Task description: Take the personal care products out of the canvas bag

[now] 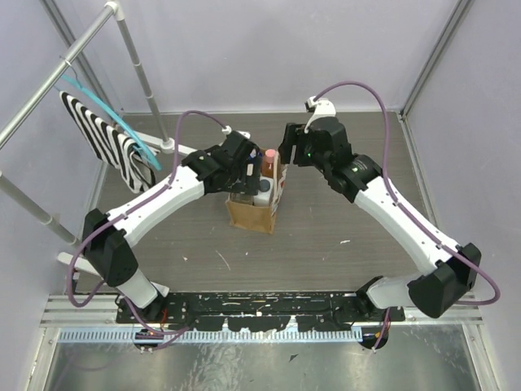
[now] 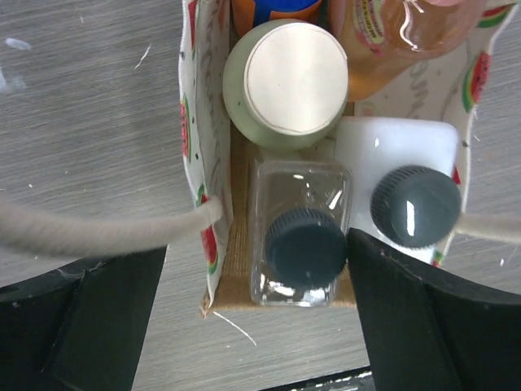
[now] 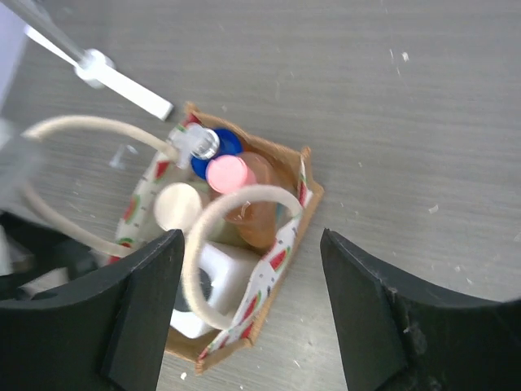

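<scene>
Five bottles (image 1: 262,191) stand packed inside the canvas bag (image 1: 248,213), which sits upright on the desk (image 1: 350,232) between the two arms.

In the left wrist view, the olive bottle with a cream cap (image 2: 286,77) is at the upper left of the bag's inside. The clear bottle (image 2: 303,244) is just below it, and the white bottle with a black cap (image 2: 415,205) is beside that on the right. The clear-capped blue bottle (image 2: 277,8) and the pink-capped orange bottle (image 2: 399,32) fill the top edge. In the top view the pink cap rises above the bag's rim.

The left tool (image 2: 256,244) hangs right over the bag, released and spread wide. One finger lies outside the bag's wall by a white rope handle (image 2: 106,232), the other between the two dark caps. It grips nothing.

The right tool (image 3: 251,238) hovers above the bag, jaws parted and empty, with the other rope handle (image 3: 236,208) looped below them.

A striped cloth (image 1: 106,142) hangs at the rack (image 1: 134,61) in the far left corner.
</scene>
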